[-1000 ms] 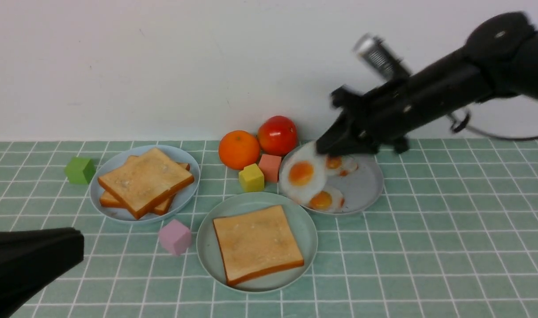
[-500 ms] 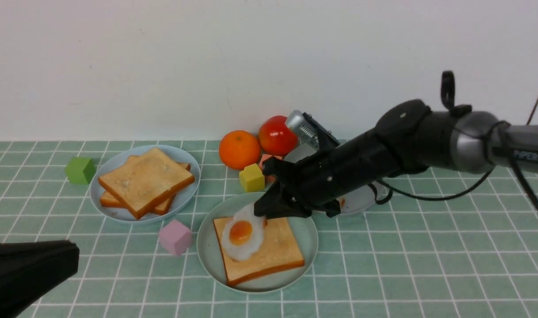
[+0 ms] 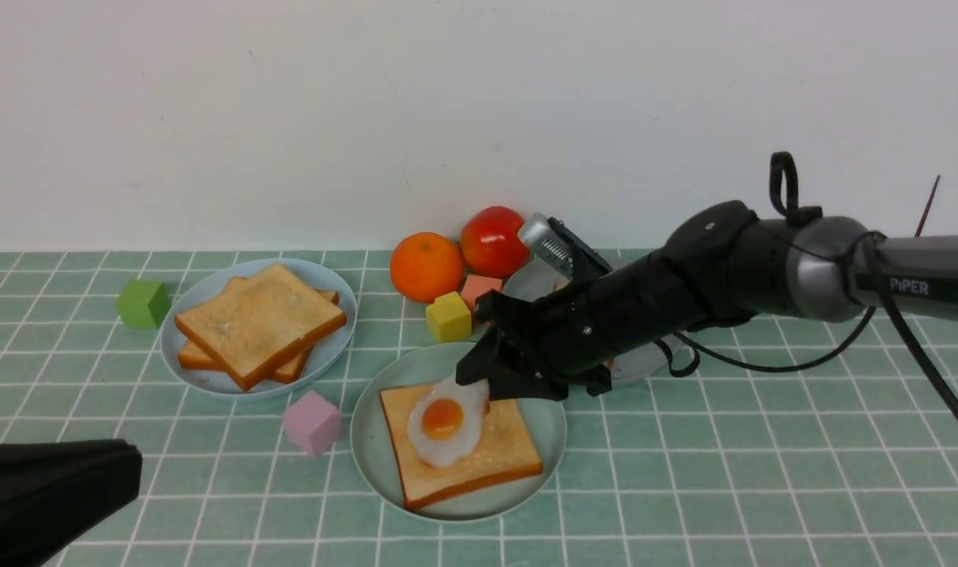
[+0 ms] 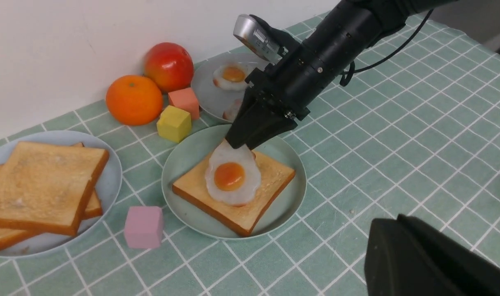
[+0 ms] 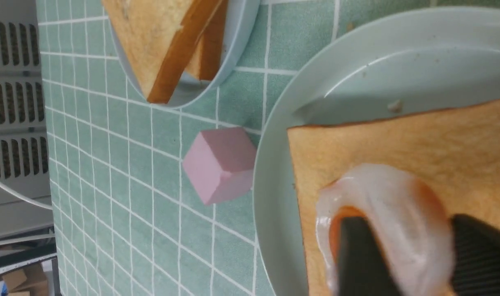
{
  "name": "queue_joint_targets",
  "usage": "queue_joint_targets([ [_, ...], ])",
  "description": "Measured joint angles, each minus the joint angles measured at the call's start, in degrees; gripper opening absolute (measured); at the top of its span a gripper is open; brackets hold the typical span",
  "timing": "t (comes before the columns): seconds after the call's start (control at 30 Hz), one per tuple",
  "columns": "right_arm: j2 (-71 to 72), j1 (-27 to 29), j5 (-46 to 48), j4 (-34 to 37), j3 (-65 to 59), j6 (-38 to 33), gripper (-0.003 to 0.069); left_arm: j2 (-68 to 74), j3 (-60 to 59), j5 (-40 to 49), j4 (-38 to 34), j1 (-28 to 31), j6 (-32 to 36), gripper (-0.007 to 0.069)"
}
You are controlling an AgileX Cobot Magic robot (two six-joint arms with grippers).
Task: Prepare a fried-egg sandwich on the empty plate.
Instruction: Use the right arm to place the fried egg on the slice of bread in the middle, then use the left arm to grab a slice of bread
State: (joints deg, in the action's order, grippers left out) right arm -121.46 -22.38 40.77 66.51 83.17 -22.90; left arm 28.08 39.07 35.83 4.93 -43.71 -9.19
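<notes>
Right gripper (image 3: 472, 379) is down at the far edge of the fried egg (image 3: 445, 421), its two fingers (image 5: 358, 263) opening to let go of the white, while the egg lies flat on the toast slice (image 3: 498, 461) sitting on the mint-green plate (image 3: 366, 441). From where I stand, bottom slice and egg look in place; adding a top slice is left. That would likely come from the stacked toast (image 3: 258, 319) on the pale blue plate (image 3: 331, 346) to the left. Left gripper (image 3: 53, 484) hangs high near the camera, well apart, and its fingers are shut
</notes>
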Motion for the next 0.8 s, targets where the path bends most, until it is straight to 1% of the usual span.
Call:
queue_joint_targets([
  [0.03,0.1,0.3,0.6,-0.3,0.0,-0.1,0.0421,0.0,0.0,0.2,-0.2,0.0,0.0,0.0009],
  [0.13,1.6,1.7,2.5,-2.2,0.0,-0.1,0.0505,0.0,0.0,1.6,-0.6,0.0,-0.4,0.0015],
  [0.2,3.9,3.7,4.2,-6.2,0.0,0.8,0.0514,0.1,0.0,2.7,-0.7,0.0,-1.8,0.0017],
  [0.27,7.3,5.8,5.8,-11.0,0.0,3.0,0.0492,0.7,0.0,4.0,-0.7,0.0,-3.7,0.0018],
  [0.3,7.7,6.0,6.2,-11.6,0.0,3.3,0.0484,0.8,0.0,4.1,-0.7,0.0,-3.8,0.0018],
  [0.33,11.8,8.0,8.8,-17.2,0.0,5.4,0.0438,2.1,0.0,5.5,-0.7,0.0,-5.1,0.0019],
  [0.37,13.4,8.5,9.5,-19.3,0.0,6.0,0.0417,2.9,0.0,6.0,-0.7,0.0,-5.5,0.0020],
  [0.43,19.6,9.7,14.6,-27.2,0.0,8.1,0.0323,6.0,0.0,6.4,-0.7,0.0,-6.9,0.0020],
  [0.57,31.5,8.3,21.8,-39.3,-0.2,11.1,0.0123,15.9,1.1,4.4,-0.6,0.0,-7.8,0.0020],
  [0.63,36.8,6.7,23.3,-42.8,-0.6,12.9,0.0050,21.7,3.2,3.4,-0.2,0.1,-7.8,0.0007],
  [0.7,41.6,4.5,23.6,-46.0,-1.0,14.4,-0.0005,28.0,6.1,2.9,0.2,0.9,-7.6,-0.0013],
  [0.8,48.0,0.2,24.1,-49.8,-1.4,15.6,-0.0009,38.8,11.4,3.5,-0.2,5.4,-5.2,-0.0013],
])
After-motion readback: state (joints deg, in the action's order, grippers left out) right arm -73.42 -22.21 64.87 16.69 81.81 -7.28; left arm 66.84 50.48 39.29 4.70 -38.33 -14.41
